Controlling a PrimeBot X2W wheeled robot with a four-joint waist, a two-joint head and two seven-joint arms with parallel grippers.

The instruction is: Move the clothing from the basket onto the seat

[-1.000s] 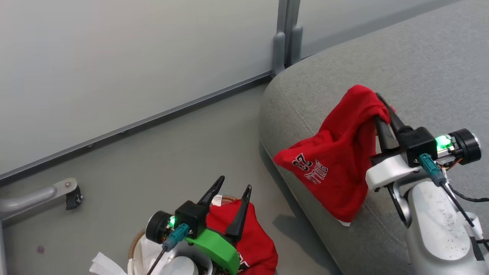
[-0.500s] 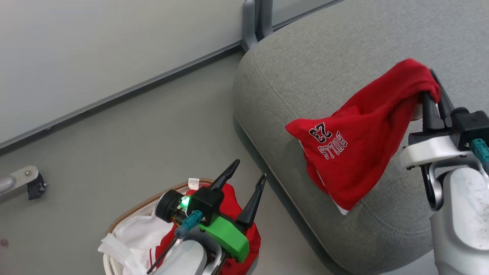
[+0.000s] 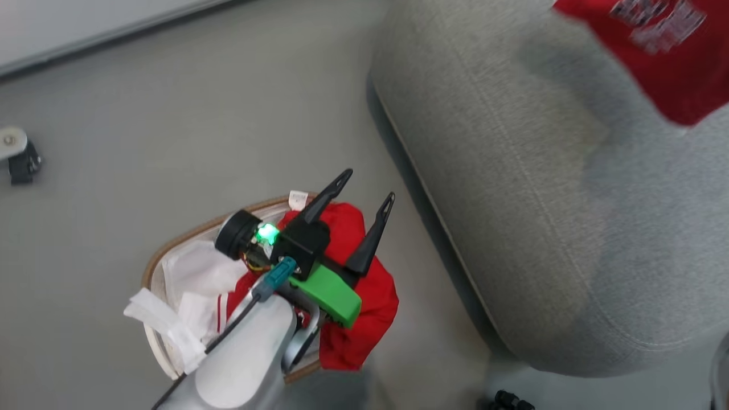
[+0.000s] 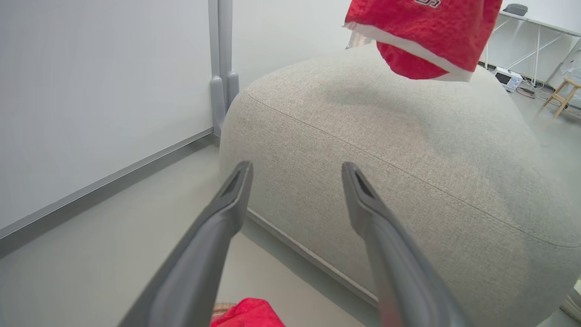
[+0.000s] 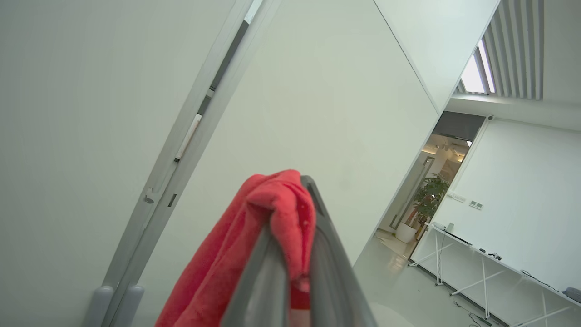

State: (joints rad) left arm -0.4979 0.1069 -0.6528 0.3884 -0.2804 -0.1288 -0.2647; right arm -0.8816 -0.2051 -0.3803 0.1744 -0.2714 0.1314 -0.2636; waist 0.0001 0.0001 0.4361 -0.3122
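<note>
The basket [image 3: 188, 239], white with a brown rim, stands on the floor left of the grey seat [image 3: 512, 199]. One red garment [image 3: 364, 296] lies in the basket, spilling over its right rim. My left gripper [image 3: 369, 184] hovers above it, open and empty. In the left wrist view, my left gripper [image 4: 296, 168] points at the seat [image 4: 408, 136], with the second red garment [image 4: 426, 27], white-trimmed, hanging above the cushion. That jersey [image 3: 672, 62] appears blurred at the head view's top right. My right gripper [image 5: 295, 204] is shut on a fold of the jersey [image 5: 227, 263], raised high.
A white liner [image 3: 182, 285] bunches at the basket's left side. A caster wheel [image 3: 17, 159] sits on the grey floor at the far left. A wall with a metal post [image 4: 222, 81] runs behind the seat. A small dark object [image 3: 512, 401] lies by the seat's near corner.
The head camera has tilted down and shifted. My right gripper has carried the jersey up and to the right, over the seat. The left gripper stays open above the basket.
</note>
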